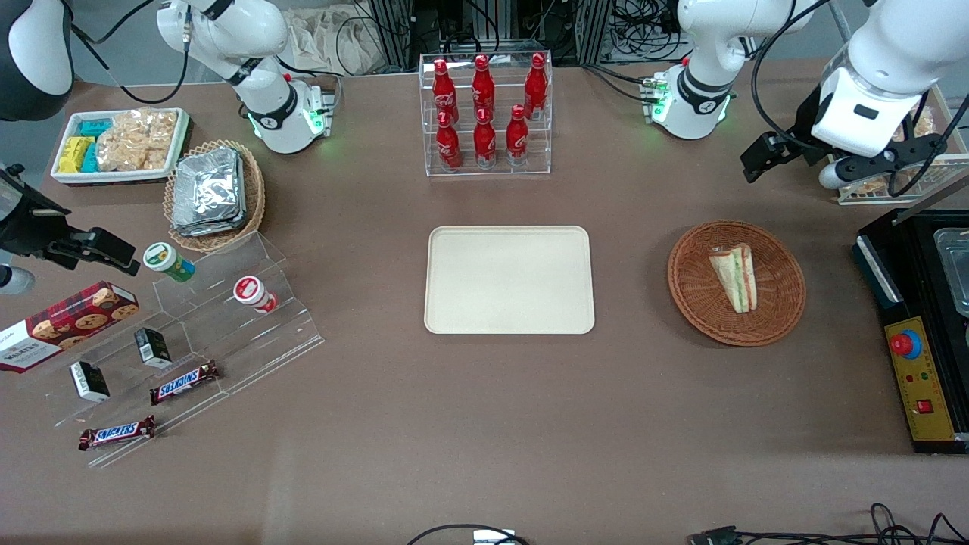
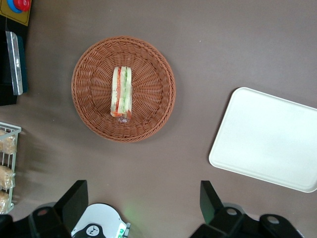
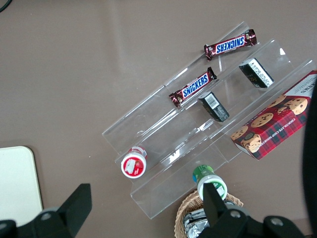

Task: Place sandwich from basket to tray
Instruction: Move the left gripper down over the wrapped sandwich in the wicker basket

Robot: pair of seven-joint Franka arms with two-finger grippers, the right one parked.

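The sandwich [image 1: 734,276], a wrapped white-bread wedge with green and red layers, lies in the round reddish-brown basket [image 1: 780,318]. The cream tray [image 1: 509,279] lies flat at the table's middle, beside the basket toward the parked arm's end, with nothing on it. My left gripper [image 1: 870,166] hangs high above the table, farther from the front camera than the basket. It is open and holds nothing. The left wrist view shows its fingers [image 2: 74,199] spread wide around the gripper's middle [image 2: 142,201], apart from the sandwich [image 2: 122,92], the basket [image 2: 158,116] and the tray [image 2: 267,141].
A clear rack of red bottles [image 1: 485,113] stands farther from the camera than the tray. A black control box [image 1: 916,341] and a wire rack of snacks [image 1: 923,144] are at the working arm's end. A tan basket of foil packets [image 1: 212,193] and a clear stepped shelf [image 1: 197,341] are at the parked arm's end.
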